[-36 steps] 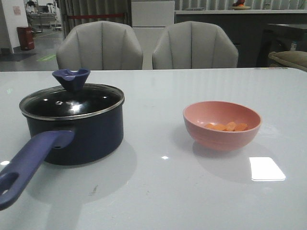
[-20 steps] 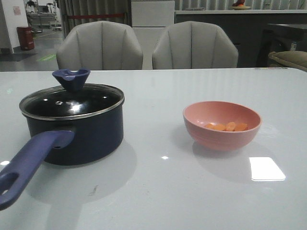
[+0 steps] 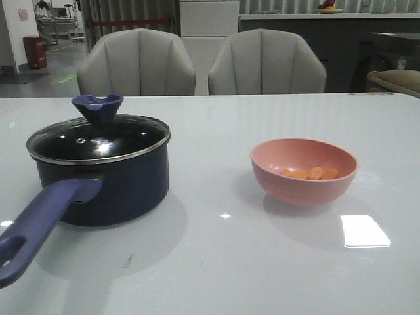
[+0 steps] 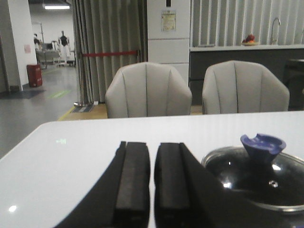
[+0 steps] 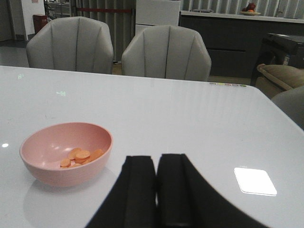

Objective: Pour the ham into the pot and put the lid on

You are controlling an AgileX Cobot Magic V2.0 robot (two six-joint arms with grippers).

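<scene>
The dark navy pot [image 3: 118,184] stands on the left of the white table, its purple-blue handle [image 3: 36,226] pointing toward the front. The glass lid [image 3: 98,139] with the blue knob [image 3: 97,108] sits on the pot. It also shows in the left wrist view [image 4: 259,178]. Orange ham slices [image 3: 310,173] lie in the pink bowl [image 3: 304,187] on the right, also in the right wrist view [image 5: 80,156]. My left gripper [image 4: 152,180] is partly open and empty, beside the pot. My right gripper [image 5: 156,190] is partly open and empty, beside the bowl. Neither gripper shows in the front view.
Two grey chairs [image 3: 138,62] stand behind the table's far edge. A bright light reflection [image 3: 364,231] lies on the table near the bowl. A counter and curtains are in the background.
</scene>
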